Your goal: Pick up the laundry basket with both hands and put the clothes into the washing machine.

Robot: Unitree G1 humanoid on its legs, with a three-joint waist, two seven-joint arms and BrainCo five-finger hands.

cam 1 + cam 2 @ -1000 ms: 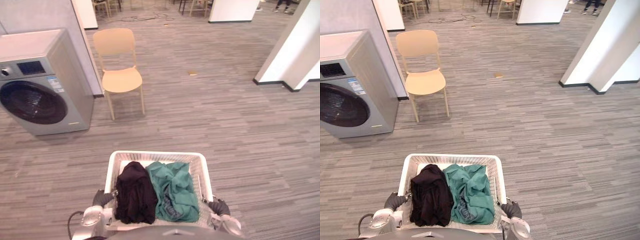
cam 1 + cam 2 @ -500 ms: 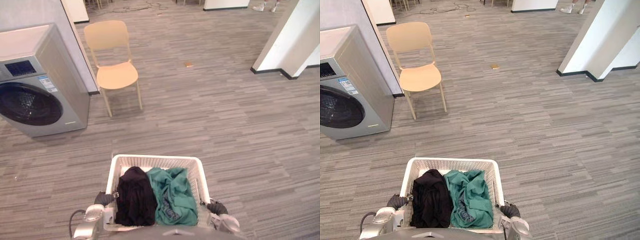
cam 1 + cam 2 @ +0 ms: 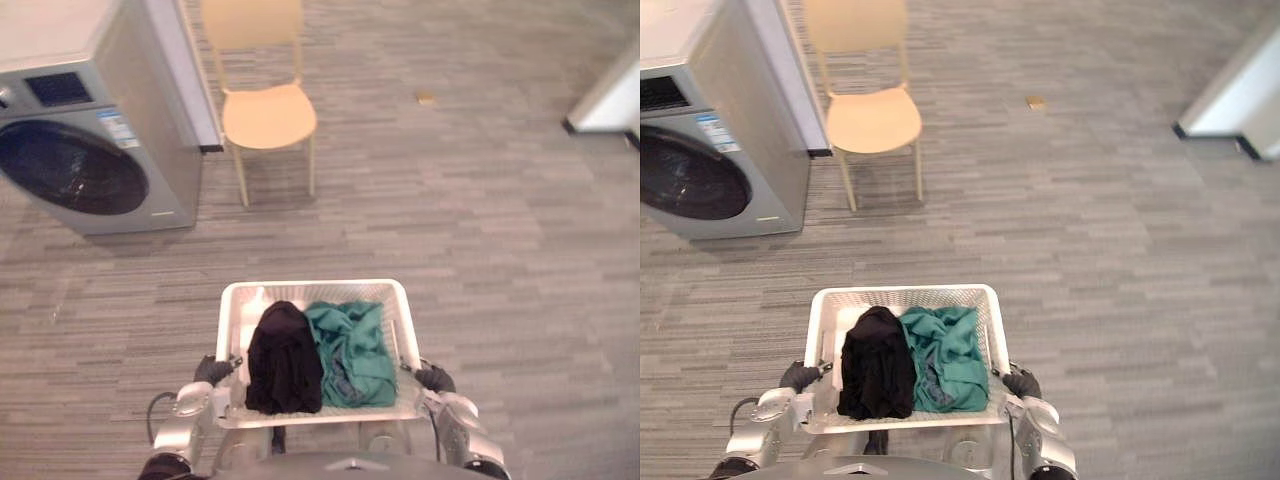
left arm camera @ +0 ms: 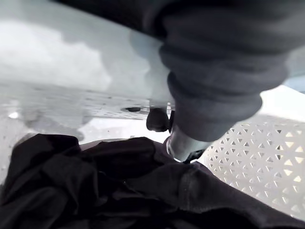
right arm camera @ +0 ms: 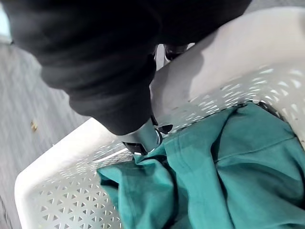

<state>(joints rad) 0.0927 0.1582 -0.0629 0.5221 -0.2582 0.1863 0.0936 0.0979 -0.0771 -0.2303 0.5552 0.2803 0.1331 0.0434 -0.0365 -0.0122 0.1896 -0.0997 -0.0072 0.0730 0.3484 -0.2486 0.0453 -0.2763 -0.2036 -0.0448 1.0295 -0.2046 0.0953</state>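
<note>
The laundry basket (image 3: 310,287) is held off the floor (image 3: 480,220) between both hands, in front of the robot.

- Left hand (image 3: 212,370): at the basket's left edge, near the near-left corner. In the left wrist view one finger (image 4: 183,143) is hooked over the rim into the basket. The dark cover partly hides the other fingers.
- Right hand (image 3: 434,378): at the basket's right edge, near the near-right corner. In the right wrist view one finger (image 5: 143,138) is curled over the rim against the perforated inner wall. The remaining fingers are partly hidden under the cover.

Basket contents:
- Black garment (image 3: 284,355): bunched along the left half, reaching the near edge.
- Green garment (image 3: 352,350): crumpled in the right half, touching the black one. Its folds hide the basket bottom.

The washing machine (image 3: 90,150) stands on the floor well apart from the basket, ahead and to the left. Its top and left side are cut off. Its round dark door faces forward; whether it is latched cannot be told. A chair (image 3: 268,112) stands just beside the machine, its backrest cut off. A small object (image 3: 427,98) on the floor beyond is too small to identify.
</note>
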